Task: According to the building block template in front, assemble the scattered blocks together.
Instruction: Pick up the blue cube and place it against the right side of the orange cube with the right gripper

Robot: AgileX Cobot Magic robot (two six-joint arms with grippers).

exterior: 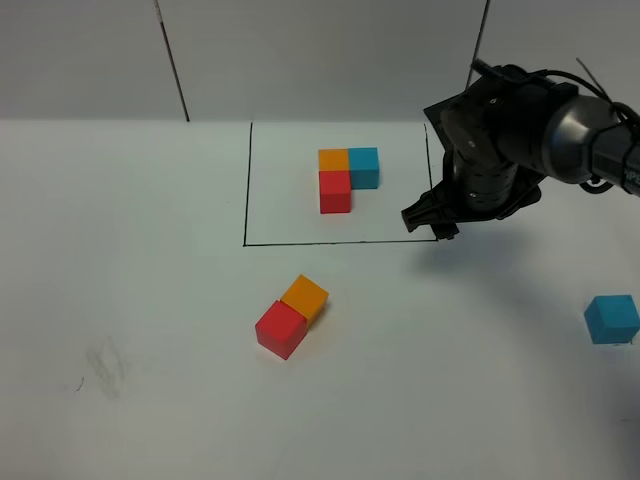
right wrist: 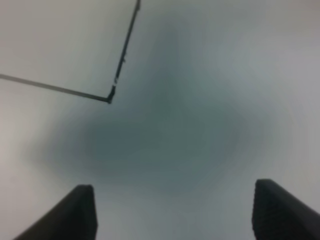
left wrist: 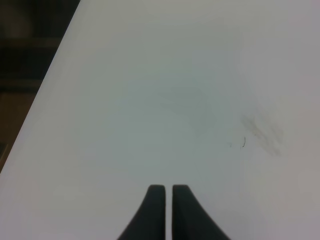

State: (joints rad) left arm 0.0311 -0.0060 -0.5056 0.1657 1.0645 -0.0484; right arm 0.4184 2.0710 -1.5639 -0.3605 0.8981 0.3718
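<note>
Blue cube (exterior: 611, 318): likely light, rigid, matte; grip across opposite flat faces. Right gripper (exterior: 428, 222): jaws wide apart, empty. Left gripper (left wrist: 168, 190): jaws closed, empty.

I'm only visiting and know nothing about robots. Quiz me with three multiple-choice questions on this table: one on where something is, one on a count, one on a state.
1. Where on the table is the loose blue cube? A. far left B. far right, alone C. centre
2. How many cubes are there altogether? A. three B. four C. six
3. How do the right arm's fingers stand? A. apart, holding nothing B. closed on a cube C. closed, empty

1 B: it sits apart from the touching loose red cube and loose orange cube.
2 C: three in the framed template, three loose.
3 A: the wrist view shows only table between them.
</note>
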